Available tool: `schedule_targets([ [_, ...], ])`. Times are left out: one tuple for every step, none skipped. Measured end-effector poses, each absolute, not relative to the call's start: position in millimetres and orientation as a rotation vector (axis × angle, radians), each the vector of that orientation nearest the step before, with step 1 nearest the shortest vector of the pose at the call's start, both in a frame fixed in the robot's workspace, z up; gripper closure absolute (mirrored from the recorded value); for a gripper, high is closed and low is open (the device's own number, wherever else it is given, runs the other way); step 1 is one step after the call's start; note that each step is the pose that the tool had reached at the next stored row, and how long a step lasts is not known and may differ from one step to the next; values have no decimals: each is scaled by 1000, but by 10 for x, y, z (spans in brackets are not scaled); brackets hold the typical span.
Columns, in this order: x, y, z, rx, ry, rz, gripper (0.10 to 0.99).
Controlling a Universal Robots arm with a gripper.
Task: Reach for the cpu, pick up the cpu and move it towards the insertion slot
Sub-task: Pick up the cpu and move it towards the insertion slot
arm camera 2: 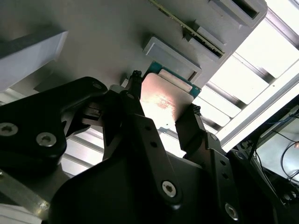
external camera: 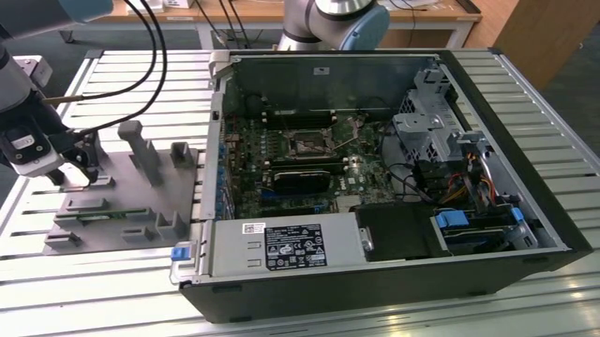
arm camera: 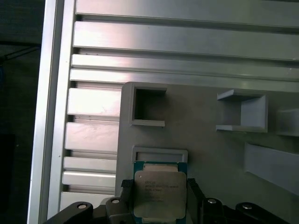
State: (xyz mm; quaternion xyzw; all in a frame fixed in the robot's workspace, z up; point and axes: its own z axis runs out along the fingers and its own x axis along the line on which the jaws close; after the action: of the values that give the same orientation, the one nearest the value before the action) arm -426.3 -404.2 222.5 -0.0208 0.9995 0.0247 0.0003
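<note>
1. While the gripper (external camera: pixel 80 175) hangs over the fixture plate's (external camera: pixel 122 203) corner, by the table's edge on the exterior view's left, its fingers (arm camera 2: pixel 189 128) pinch the cpu (arm camera 2: pixel 166 100) by two opposite edges.
2. The insertion slot (external camera: pixel 307 144) sits well apart, inside the computer case (external camera: pixel 375 281).
3. Only thin edges are held, so I'd guess the chip could tilt or slip free if it catches the pocket wall (arm camera: pixel 160 153).

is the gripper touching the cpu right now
Cannot tell. In both wrist views the gripper sits astride the cpu, close against two opposite edges, but neither view shows plain contact or a plain gap.
</note>
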Motion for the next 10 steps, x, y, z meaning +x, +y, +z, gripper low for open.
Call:
schedule_targets([
  [-4263,-4041,2231,-65,3139,77,545],
  [-4263,-4041,2237,-66,3140,77,545],
  [-4263,-4041,2243,-66,3140,77,545],
  [-4263,-4040,2251,-66,3139,76,545],
  [-4263,-4039,2259,-65,3139,76,545],
  [-4263,-4038,2268,-66,3139,76,545],
  [-4263,-4038,2276,-66,3140,76,545],
  [-4263,-4037,2282,-66,3139,76,545],
  [-4263,-4037,2289,-65,3139,75,545],
  [-4263,-4036,2295,-65,3139,75,545],
])
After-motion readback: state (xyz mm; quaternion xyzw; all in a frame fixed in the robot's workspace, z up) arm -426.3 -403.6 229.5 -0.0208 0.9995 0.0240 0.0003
